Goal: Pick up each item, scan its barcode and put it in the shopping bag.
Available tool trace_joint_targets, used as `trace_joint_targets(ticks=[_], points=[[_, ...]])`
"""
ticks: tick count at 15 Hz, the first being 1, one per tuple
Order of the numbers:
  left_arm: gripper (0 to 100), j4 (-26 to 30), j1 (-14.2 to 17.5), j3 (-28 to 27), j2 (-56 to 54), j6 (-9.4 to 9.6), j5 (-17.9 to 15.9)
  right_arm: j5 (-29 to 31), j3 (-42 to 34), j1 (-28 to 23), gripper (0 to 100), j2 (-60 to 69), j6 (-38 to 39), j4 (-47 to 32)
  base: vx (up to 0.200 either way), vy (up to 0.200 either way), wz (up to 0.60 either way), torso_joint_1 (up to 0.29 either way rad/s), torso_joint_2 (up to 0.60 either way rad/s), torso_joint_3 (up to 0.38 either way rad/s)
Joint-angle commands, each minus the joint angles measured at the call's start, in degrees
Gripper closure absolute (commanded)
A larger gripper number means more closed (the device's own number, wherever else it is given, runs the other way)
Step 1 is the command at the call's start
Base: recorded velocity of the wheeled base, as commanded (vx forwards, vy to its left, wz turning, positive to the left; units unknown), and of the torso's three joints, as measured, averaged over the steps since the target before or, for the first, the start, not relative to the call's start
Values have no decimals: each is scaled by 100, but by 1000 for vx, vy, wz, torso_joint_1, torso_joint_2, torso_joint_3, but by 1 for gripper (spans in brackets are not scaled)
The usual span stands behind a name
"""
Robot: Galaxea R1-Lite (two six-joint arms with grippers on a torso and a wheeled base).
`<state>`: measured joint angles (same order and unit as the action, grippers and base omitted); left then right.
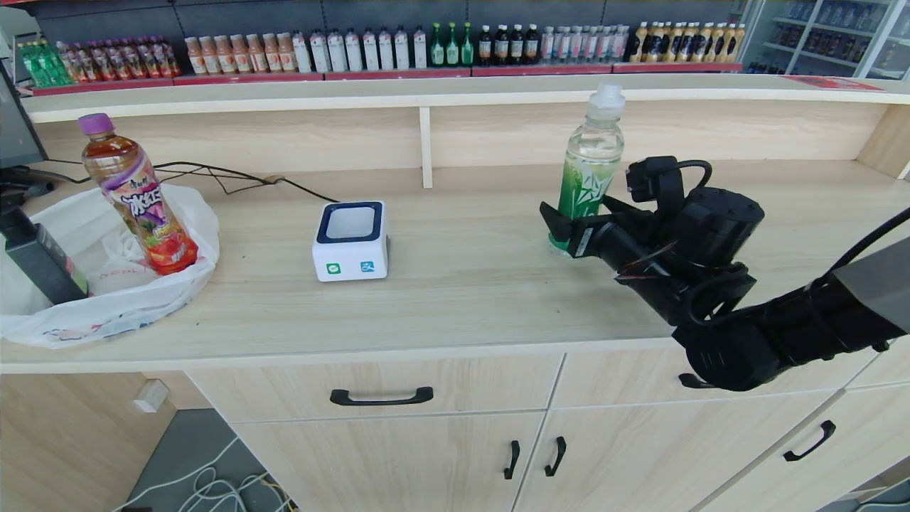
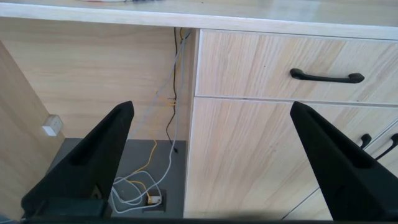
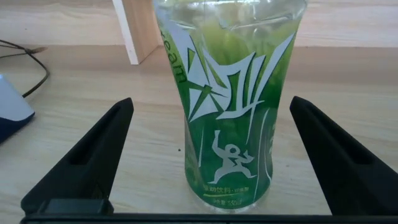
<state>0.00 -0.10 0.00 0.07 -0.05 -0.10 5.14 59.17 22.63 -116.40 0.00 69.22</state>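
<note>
Wooden counter (image 1: 469,299): right tool (image 3: 209,102) gapes wide around upright green bottle (image 1: 593,160), fingers (image 3: 93,158) not touching.

Rows of bottles (image 1: 398,48) line the back shelf (image 1: 398,72) — black handles (image 1: 381,396) front the pale wooden drawers (image 1: 270,387).

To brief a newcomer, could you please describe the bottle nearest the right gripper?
On the wooden counter, look right of the white scanner. The bottle stands upright inside the open right gripper. Unlike the purple-capped one in the bag, it has a green label.
</note>
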Motion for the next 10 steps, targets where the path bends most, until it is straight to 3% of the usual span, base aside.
trace_joint_targets(ticks=[1,4,10], points=[[0,0,1,0,1,-4,1,-5,226,-4,0,-261,0,-5,0,0,0,0,0,0],[0,0,1,0,1,-4,1,-5,824,-4,0,-516,0,-172,0,0,0,0,0,0],[0,0,1,0,1,-4,1,13,1114,-4,0,-463,-9,-506,0,0,0,0,0,0]])
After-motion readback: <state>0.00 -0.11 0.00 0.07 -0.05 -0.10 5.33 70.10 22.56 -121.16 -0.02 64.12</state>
